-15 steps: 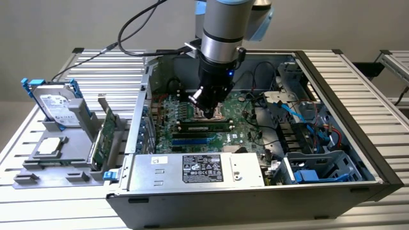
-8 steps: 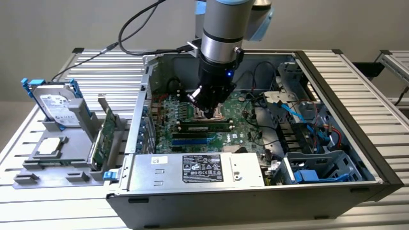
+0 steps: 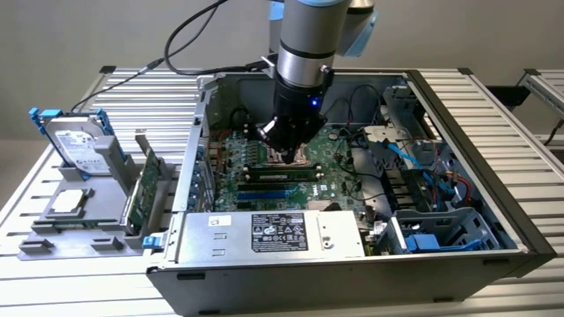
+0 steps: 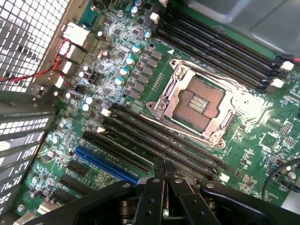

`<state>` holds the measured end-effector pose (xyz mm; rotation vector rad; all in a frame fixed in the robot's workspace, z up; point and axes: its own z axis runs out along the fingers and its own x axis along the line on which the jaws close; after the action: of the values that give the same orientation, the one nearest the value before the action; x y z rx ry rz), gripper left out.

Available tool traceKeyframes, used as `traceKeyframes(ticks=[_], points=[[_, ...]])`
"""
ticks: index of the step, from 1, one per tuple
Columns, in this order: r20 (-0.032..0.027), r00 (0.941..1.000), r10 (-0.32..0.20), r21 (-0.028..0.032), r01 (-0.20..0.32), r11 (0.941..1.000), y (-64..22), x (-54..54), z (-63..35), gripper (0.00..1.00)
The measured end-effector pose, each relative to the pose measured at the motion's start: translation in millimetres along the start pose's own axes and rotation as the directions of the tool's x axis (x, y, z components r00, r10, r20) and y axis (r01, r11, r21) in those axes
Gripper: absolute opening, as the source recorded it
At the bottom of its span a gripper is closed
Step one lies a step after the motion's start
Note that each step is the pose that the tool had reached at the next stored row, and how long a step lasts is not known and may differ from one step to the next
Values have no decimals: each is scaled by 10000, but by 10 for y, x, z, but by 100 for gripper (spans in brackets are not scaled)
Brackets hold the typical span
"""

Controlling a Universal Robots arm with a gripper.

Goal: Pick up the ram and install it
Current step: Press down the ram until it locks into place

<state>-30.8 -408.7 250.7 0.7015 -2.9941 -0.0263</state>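
Note:
The ram (image 3: 282, 176), a narrow green stick with dark chips, lies along a memory slot on the motherboard (image 3: 331, 165) inside the open computer case. My gripper (image 3: 286, 157) hangs just above and behind it, beside the processor socket (image 4: 197, 105). In the wrist view the gripper (image 4: 164, 165) is shut, its black fingers pressed together with nothing between them, and the tips are right over the black memory slots (image 4: 154, 140). Whether the tips touch the ram I cannot tell.
A grey holder (image 3: 84, 218) at the exterior view's left carries a silver hard drive (image 3: 78, 145) with blue rails and a wider green expansion card (image 3: 145, 188). In the case, the power supply (image 3: 273, 232) sits at the front, and blue cables (image 3: 405, 155) and a drive cage (image 3: 440, 231) at the right.

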Motion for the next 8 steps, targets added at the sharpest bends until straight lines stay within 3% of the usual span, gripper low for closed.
traceKeyframes(ticks=[8], points=[[-28,9958,918,69,-918,9958,0,0,0,11]])
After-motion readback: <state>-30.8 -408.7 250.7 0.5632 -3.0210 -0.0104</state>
